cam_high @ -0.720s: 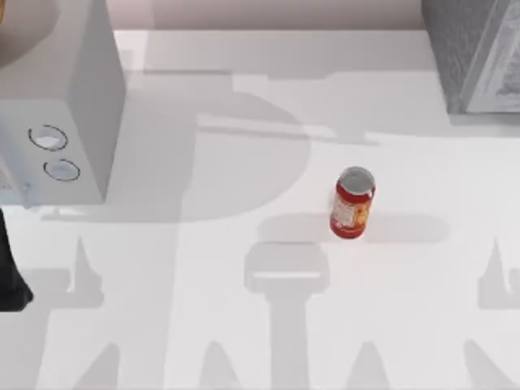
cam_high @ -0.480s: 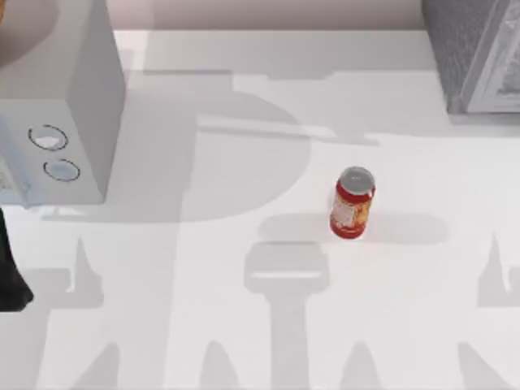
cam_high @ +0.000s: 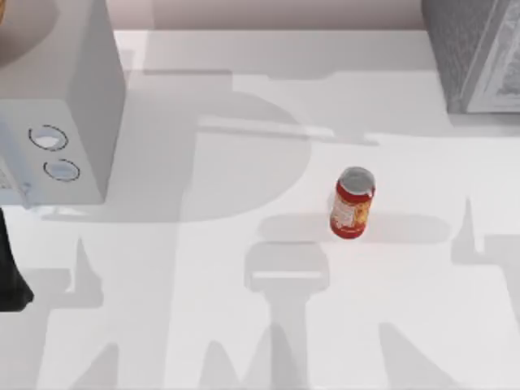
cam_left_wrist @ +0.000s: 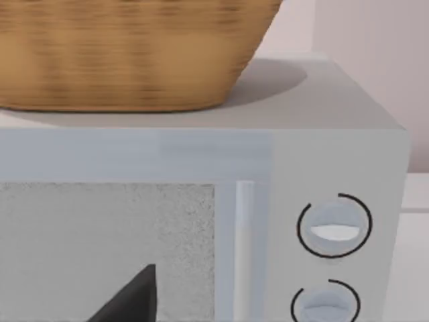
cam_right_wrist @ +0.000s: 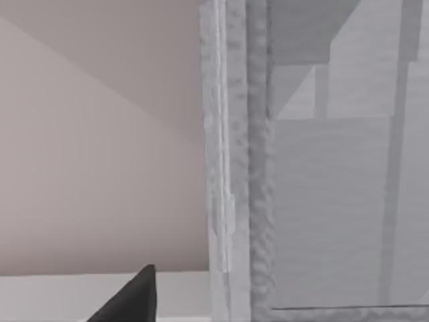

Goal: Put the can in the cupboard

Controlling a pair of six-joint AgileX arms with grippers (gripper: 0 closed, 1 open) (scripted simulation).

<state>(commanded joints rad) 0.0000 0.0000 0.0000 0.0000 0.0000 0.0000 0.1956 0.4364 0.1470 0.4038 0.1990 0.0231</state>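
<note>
Since the earlier top views, only the shadows at the near right of the table have shifted: the pointed one at the right edge has slid leftward and farther, and the one along the near edge has changed shape too. The can has stayed put.

By size, the table comes first, white and crossed by grey shadows. At its far right corner stands the cupboard, dark grey and speckled, with a lighter framed door panel that the right wrist view looks at from close by. At the left edge stands a smooth pale-grey box with two round rings on its front; the left wrist view shows a woven basket resting on top of it. A dark part of the left arm sits at the near left edge. The can stands upright right of the table's middle, well apart from the cupboard and from both arms.

Whether either gripper's fingers are spread or pressed together I cannot tell.
</note>
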